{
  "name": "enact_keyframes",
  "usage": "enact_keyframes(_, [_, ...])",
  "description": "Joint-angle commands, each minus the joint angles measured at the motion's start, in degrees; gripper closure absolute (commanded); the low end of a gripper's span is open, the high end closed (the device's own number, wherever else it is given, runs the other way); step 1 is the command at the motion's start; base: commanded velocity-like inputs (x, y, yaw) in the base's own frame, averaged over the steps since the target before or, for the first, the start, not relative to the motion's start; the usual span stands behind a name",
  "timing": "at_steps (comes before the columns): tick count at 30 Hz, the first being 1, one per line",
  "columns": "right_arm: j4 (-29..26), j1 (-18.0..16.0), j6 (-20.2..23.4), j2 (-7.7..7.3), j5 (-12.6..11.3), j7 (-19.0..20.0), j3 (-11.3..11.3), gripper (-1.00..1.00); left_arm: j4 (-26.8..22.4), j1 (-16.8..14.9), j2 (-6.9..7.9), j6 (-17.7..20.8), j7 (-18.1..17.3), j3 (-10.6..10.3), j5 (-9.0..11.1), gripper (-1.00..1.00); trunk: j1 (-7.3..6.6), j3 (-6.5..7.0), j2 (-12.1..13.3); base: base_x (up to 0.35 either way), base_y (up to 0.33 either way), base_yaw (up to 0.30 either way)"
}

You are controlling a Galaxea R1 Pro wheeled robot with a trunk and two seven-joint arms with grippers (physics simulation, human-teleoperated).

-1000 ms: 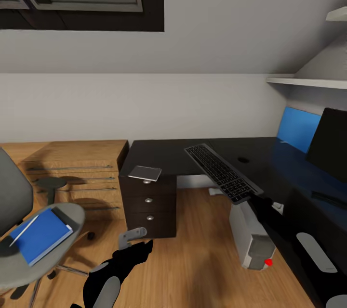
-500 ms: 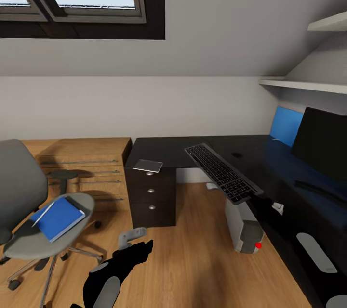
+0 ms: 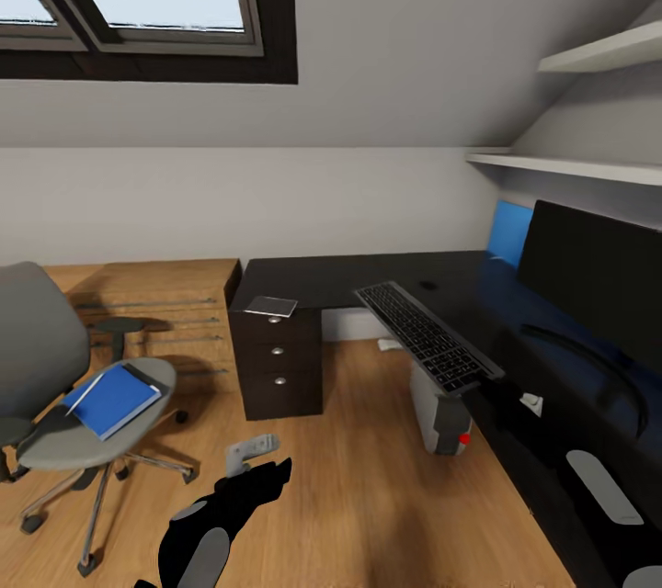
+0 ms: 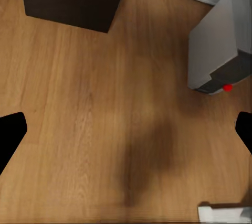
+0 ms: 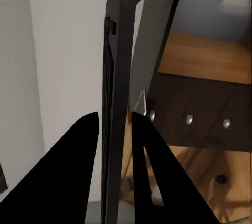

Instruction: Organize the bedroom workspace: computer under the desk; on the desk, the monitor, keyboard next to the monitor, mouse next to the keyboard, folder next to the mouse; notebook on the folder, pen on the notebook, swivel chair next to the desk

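Whole head view has shifted since a second ago, so the camera/base has moved, not the objects; the wide black-fronted monitor (image 3: 598, 280) now takes more of the frame and the grey-upholstered swivel chair (image 3: 51, 367) sits fully in view, which reads as the robot backing off and turning toward the monitor side of the glossy black L-shaped desk (image 3: 368, 274); right gripper (image 3: 487, 386) is clamped on the near end of the slim dark grey keyboard (image 3: 426, 335), held tilted in the air above the floor beside the desk, not yet set down; right wrist view shows the keyboard edge (image 5: 116, 98) pinched between the two dark fingers (image 5: 79, 171); left gripper (image 3: 253, 455) hangs low over the light wood floor (image 4: 105, 103), jaws spread wide and empty; white box-shaped computer tower (image 3: 434, 404) stands on the floor under the desk edge; bright-blue flat folder (image 3: 112, 398) lies on the chair seat with a thin white pen (image 3: 85, 383) along its edge; thin glossy grey notebook (image 3: 271, 306) lies on the desk corner over the dark three-drawer unit (image 3: 280, 367), drawers all closed, contents not visible; likely next is laying the keyboard by the monitor.
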Motion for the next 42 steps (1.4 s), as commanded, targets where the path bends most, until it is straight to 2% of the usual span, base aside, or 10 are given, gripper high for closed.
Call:
enact_keyframes(1, [0.20,-0.06,0.46,0.02,-0.59,0.13,-0.12,1.00,-0.08,-0.04,0.00,0.07,0.57,-0.04,0.61,-1.00,-0.01,-0.06,-0.04,-0.045,-0.020,-0.261])
enact_keyframes(21, [1.17,-0.06,0.12,0.17,-0.32,-0.14,-0.04,1.00,-0.08,-0.04,0.01,-0.01,0.60,0.04,0.43,-1.00,-0.01,-0.06,-0.04,-0.005,-0.002,-0.265])
enact_keyframes(29, [1.58,-0.06,-1.42,0.27,-0.25,-0.23,-0.03,1.00,-0.08,-0.04,0.04,-0.01,0.60,0.05,0.43,-1.00,-0.01,-0.06,-0.04,0.000,0.000,-0.058])
enact_keyframes(31, [2.12,-0.06,-3.99,0.28,-0.24,-1.68,0.13,1.00,-0.08,-0.04,0.04,-0.01,0.60,0.05,0.39,-1.00,-0.01,-0.06,-0.04,0.000,0.000,-0.002])
enact_keyframes(33, [2.41,-0.13,-6.13,0.39,-0.56,-8.58,0.08,1.00,-0.08,-0.04,0.03,-0.01,0.60,0.05,0.36,-1.00,-0.01,-0.06,-0.04,0.000,0.000,0.000])
enact_keyframes(34, [2.44,-0.14,-6.47,0.44,-0.65,-10.74,0.07,1.00,-0.08,-0.04,0.02,-0.01,0.60,0.05,0.36,-1.00,-0.01,-0.06,-0.04,0.000,0.000,0.000])
enact_keyframes(39, [2.31,-0.19,-7.34,0.58,-0.70,-12.86,0.00,1.00,-0.08,-0.04,0.01,-0.01,0.60,0.05,0.35,-1.00,-0.01,-0.06,-0.04,0.000,0.000,0.000])
enact_keyframes(42, [2.29,-0.22,-11.05,0.85,-0.77,-13.16,0.02,1.00,-0.08,-0.04,0.01,-0.01,0.60,0.05,0.35,-1.00,-0.01,-0.06,-0.04,0.000,0.000,0.000])
